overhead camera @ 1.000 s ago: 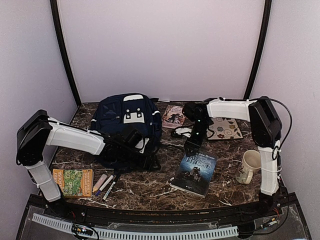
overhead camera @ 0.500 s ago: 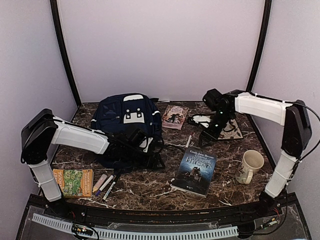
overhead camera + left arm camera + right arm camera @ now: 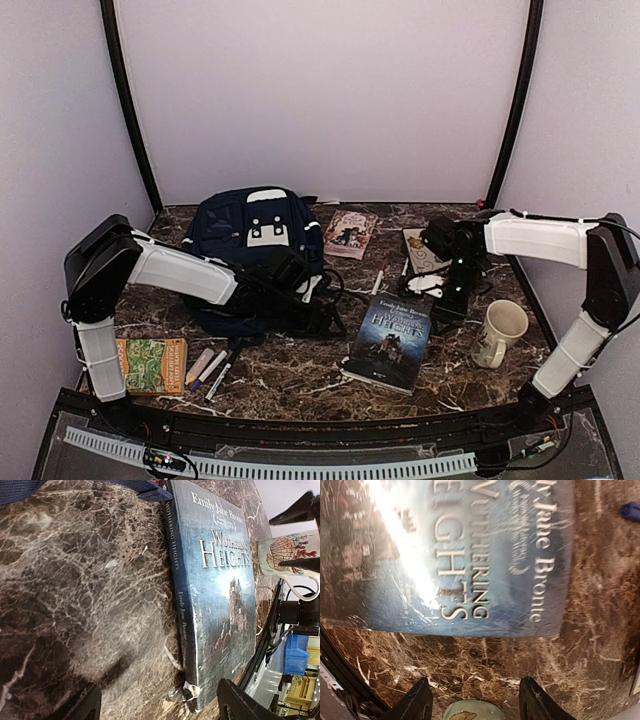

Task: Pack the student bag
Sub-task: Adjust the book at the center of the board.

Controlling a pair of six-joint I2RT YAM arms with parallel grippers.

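The student bag (image 3: 255, 245), navy with white patches, lies at the back left of the marble table; a strip of its blue fabric (image 3: 100, 487) shows in the left wrist view. My left gripper (image 3: 326, 320) is open and empty, low over the marble just right of the bag, facing the spine of the blue "Wuthering Heights" book (image 3: 392, 340), which also shows in that view (image 3: 220, 595). My right gripper (image 3: 450, 306) is open and empty, above the marble beside the book's far right edge (image 3: 460, 555). Nothing is between either pair of jaws (image 3: 157, 707) (image 3: 476, 705).
A cream mug (image 3: 500, 332) stands at the right, also seen in both wrist views (image 3: 285, 555) (image 3: 472, 711). A pink book (image 3: 350, 232), a patterned notebook (image 3: 425, 250) and a pen (image 3: 378, 282) lie at the back. A green book (image 3: 150, 362) and markers (image 3: 210, 368) lie front left.
My right gripper swung out toward the patterned notebook, then came forward to the blue book's right side. My left gripper slid right, from the bag's front toward the book.
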